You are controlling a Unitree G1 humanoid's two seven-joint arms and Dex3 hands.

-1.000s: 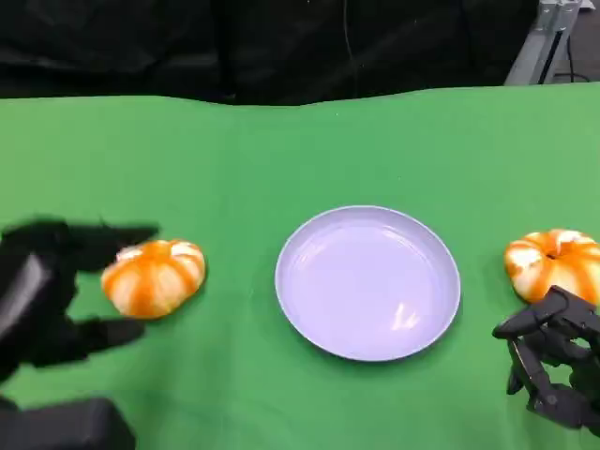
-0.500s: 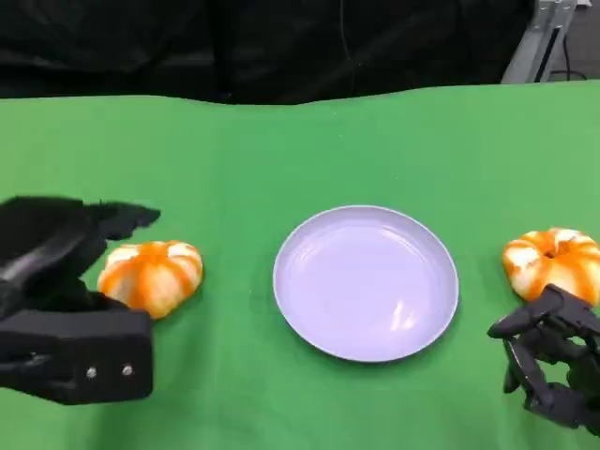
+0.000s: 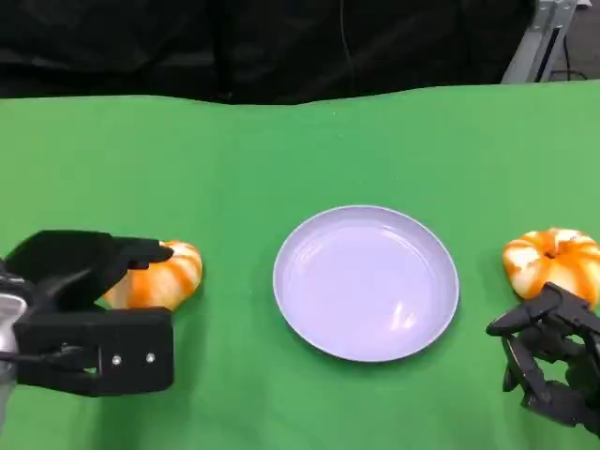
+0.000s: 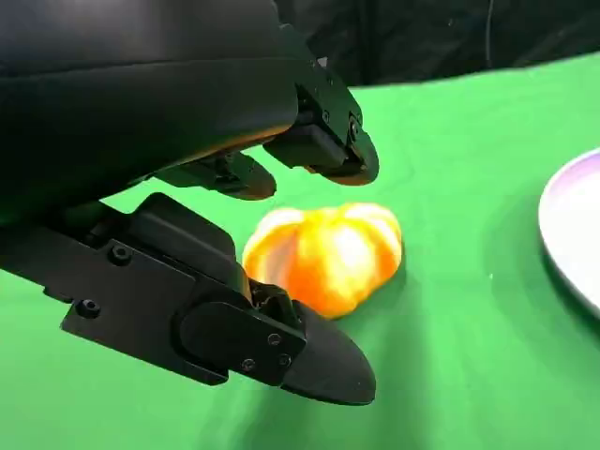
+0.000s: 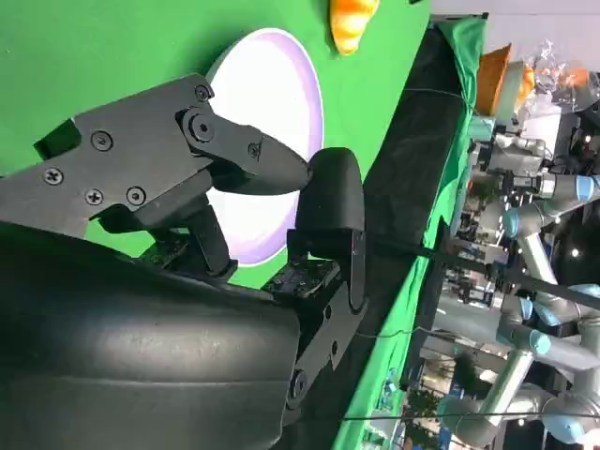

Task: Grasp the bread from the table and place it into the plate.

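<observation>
Two round orange-and-white breads lie on the green table. The left bread (image 3: 173, 279) sits left of the lilac plate (image 3: 366, 281), and the right bread (image 3: 553, 261) sits right of it. My left hand (image 3: 84, 300) reaches over the left bread from the near left. In the left wrist view its fingers (image 4: 319, 141) arch above the bread (image 4: 328, 253) and its thumb lies below, with gaps on both sides. My right hand (image 3: 553, 366) hovers just in front of the right bread, holding nothing. The right wrist view shows the plate (image 5: 272, 84) past my right hand (image 5: 216, 178).
The plate holds nothing, and its rim (image 4: 572, 234) shows in the left wrist view. Green cloth (image 3: 300, 150) covers the table to a black backdrop at the far edge. A metal stand (image 3: 544, 37) rises at the far right. Other robot arms stand beyond the table (image 5: 525, 244).
My left hand has swung in and lowered over the left bread, its fingers now covering the bread's top. The right hand, the plate and both breads stay put.
</observation>
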